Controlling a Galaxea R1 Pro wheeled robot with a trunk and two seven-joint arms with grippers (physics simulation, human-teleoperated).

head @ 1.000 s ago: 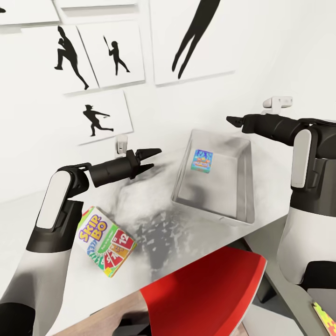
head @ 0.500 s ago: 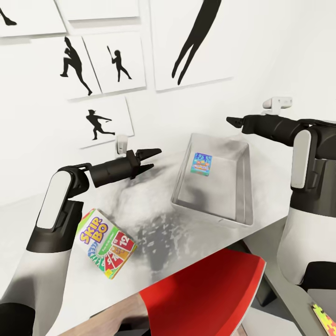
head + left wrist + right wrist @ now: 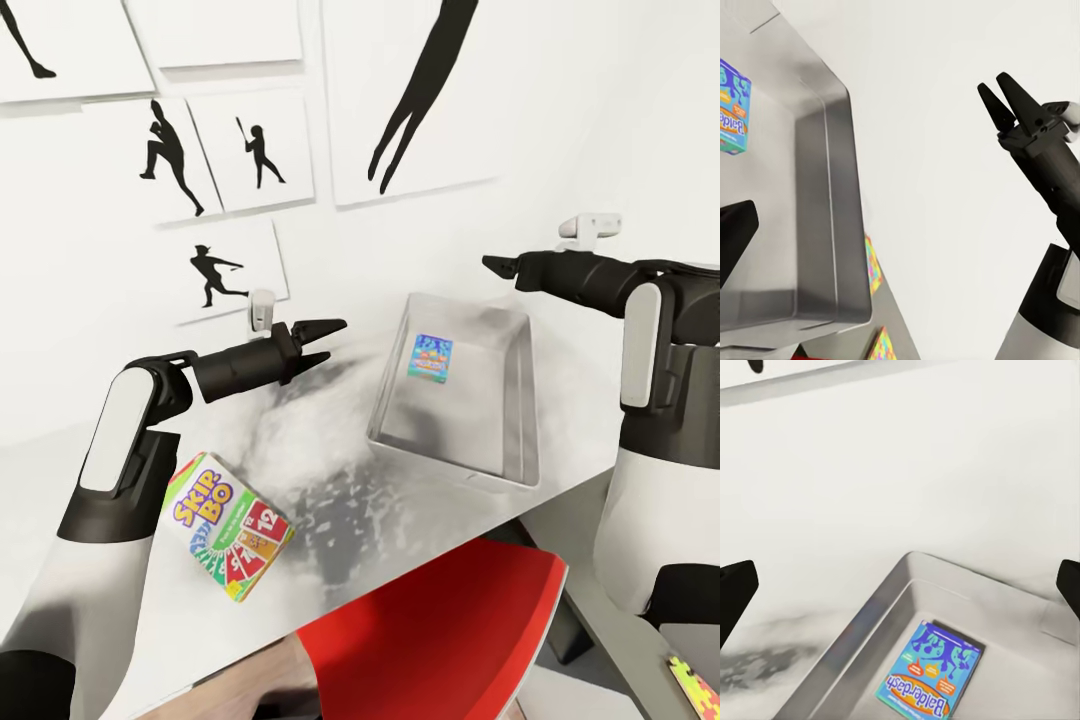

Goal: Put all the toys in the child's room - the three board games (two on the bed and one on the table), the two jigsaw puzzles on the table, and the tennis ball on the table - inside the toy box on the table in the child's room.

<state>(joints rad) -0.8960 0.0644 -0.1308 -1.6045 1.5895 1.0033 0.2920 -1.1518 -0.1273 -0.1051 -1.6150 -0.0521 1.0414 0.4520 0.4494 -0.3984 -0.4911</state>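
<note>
The green-yellow-red SKIP-BO board game [image 3: 226, 526] lies on the pale table [image 3: 330, 450], near its front edge, just below my left forearm. A smaller blue board game [image 3: 430, 357] lies flat inside the pale grey toy box [image 3: 455, 465], and shows again [image 3: 930, 671] in the right wrist view. My left gripper [image 3: 330, 340] hovers open and empty above the table, left of the toy box. My right gripper [image 3: 492, 263] hangs open and empty over the box's far right corner, its fingers [image 3: 735, 592] spread wide. A jigsaw puzzle [image 3: 695, 685] lies low at the right.
A red chair [image 3: 440, 630] stands tucked against the table's front edge. Black baseball-player prints [image 3: 210, 272] hang on the white wall behind the table. The left wrist view shows the toy box rim [image 3: 836, 187] and two patterned puzzle boxes [image 3: 874, 262] beyond it.
The whole picture has shifted a little, so the camera has moved. Both grippers stay open and the boxes stay where they were.
</note>
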